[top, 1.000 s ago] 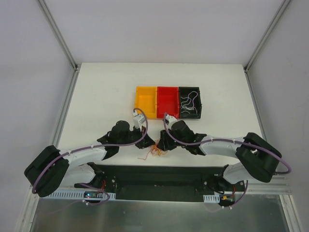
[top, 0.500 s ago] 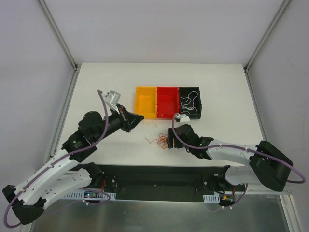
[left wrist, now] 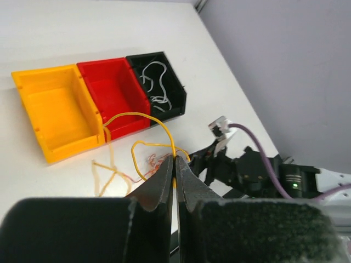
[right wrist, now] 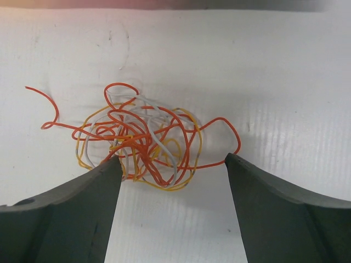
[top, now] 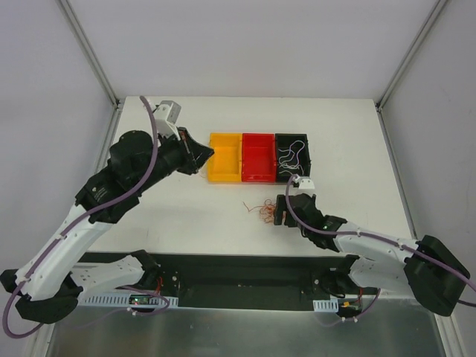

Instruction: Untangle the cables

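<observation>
A clump of red, orange-yellow and white cables (right wrist: 140, 137) lies on the white table, just in front of my right gripper (right wrist: 173, 160), which is open with the clump's near edge between its fingertips. In the top view the clump (top: 262, 212) sits left of the right gripper (top: 279, 210). My left gripper (left wrist: 175, 160) is shut on one yellow cable (left wrist: 137, 116), held in the air, looping toward the bins. In the top view the left gripper (top: 207, 154) is raised beside the yellow bin.
Three bins stand in a row at the table's middle back: yellow (top: 225, 157), red (top: 258, 156), and black (top: 293, 157) with white cables (left wrist: 155, 82) inside. The right arm (left wrist: 249, 170) lies at the right in the left gripper's view.
My left arm has risen and swung back-left to the yellow bin with the yellow cable, out of the clump. The right gripper and the clump have shifted right.
</observation>
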Available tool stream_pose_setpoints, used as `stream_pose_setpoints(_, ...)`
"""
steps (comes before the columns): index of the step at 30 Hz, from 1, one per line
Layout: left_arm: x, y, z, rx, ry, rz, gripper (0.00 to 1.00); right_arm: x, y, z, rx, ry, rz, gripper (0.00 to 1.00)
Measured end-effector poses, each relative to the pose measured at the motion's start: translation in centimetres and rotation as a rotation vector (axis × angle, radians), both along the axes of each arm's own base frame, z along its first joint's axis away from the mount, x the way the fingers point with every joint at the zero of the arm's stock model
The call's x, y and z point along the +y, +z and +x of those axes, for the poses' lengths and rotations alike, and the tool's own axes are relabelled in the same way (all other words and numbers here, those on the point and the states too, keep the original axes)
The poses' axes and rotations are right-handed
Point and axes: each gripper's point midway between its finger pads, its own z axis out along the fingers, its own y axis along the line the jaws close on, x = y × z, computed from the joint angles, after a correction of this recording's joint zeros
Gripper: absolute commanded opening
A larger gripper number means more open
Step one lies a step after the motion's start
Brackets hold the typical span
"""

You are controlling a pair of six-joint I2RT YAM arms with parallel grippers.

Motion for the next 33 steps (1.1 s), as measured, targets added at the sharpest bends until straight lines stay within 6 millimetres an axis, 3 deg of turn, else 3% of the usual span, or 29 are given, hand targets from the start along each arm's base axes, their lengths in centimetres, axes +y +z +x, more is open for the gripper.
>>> stream_pose_setpoints(3,-0.6,-1.8,1.5,0.05,0.033,0.055,0.0,-0.7,0.3,0.0,-0.017,-0.017,0.019,0.8)
stream_pose_setpoints(9,-1.8,-8.2,5.6,0.181,0.134,0.235,0.0,-1.8,1.2,-0.7,-0.072,-0.021,0.08,0.81)
stream_pose_setpoints(15,-2.0,-13.8,10.1,0.266,0.227,0.401,0.0,-2.3,2.6,-1.0,-0.145,-0.023,0.16,0.82)
stream_pose_setpoints(24,-1.9,-21.1,15.2,0.369,0.283,0.581,0.0,-2.3,2.7,-1.1,-0.163,-0.021,0.185,0.83)
stream_pose_setpoints(26,-2.0,-22.0,16.0,0.392,0.27,0.587,0.48,-2.3,2.5,-1.1,-0.157,-0.018,0.182,0.83)
stream_pose_setpoints(28,-1.9,-22.6,16.6,0.398,0.249,0.595,0.73,-2.1,2.3,-1.2,-0.149,-0.012,0.18,0.84)
stream_pose_setpoints(30,-1.4,-22.8,16.7,0.394,0.257,0.588,0.84,-2.0,2.2,-1.2,-0.141,-0.006,0.179,0.84)
stream_pose_setpoints(33,0.0,-23.1,15.0,0.38,0.268,0.569,0.88,-1.7,1.9,-1.2,-0.13,0.004,0.181,0.84)
